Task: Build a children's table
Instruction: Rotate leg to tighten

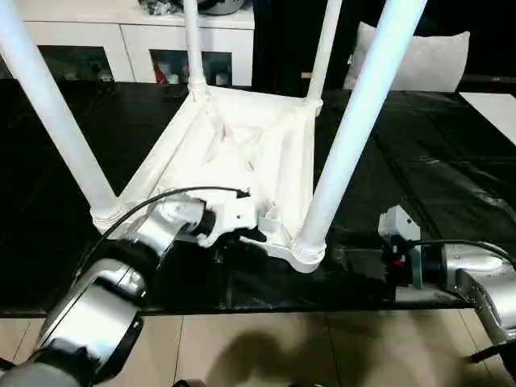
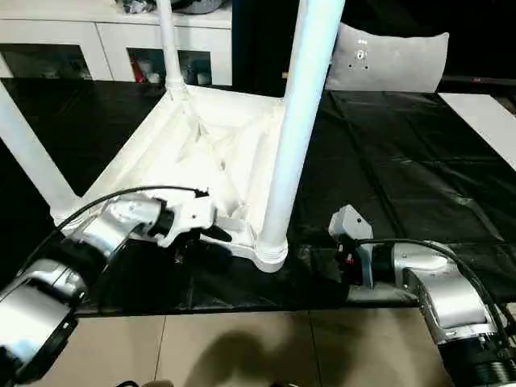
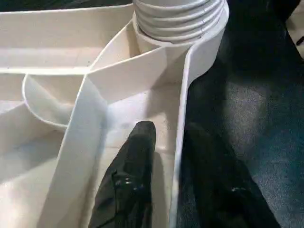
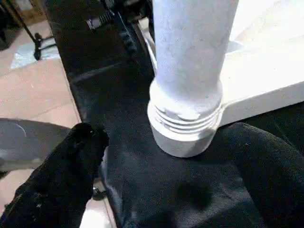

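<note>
Left gripper [image 3: 164, 164] pinches the tabletop [image 1: 242, 137] rim; right gripper [image 4: 156, 156] gapes beside the leg [image 4: 190, 61], best kept clear.

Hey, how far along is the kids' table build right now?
Nearly done: all four legs stand in the corner sockets of the upside-down tabletop. In hand: the left hand straddles the tabletop's near rim, one finger inside; the right hand waits open by the nearest leg's base. Left, probably: turning the table upright.
</note>
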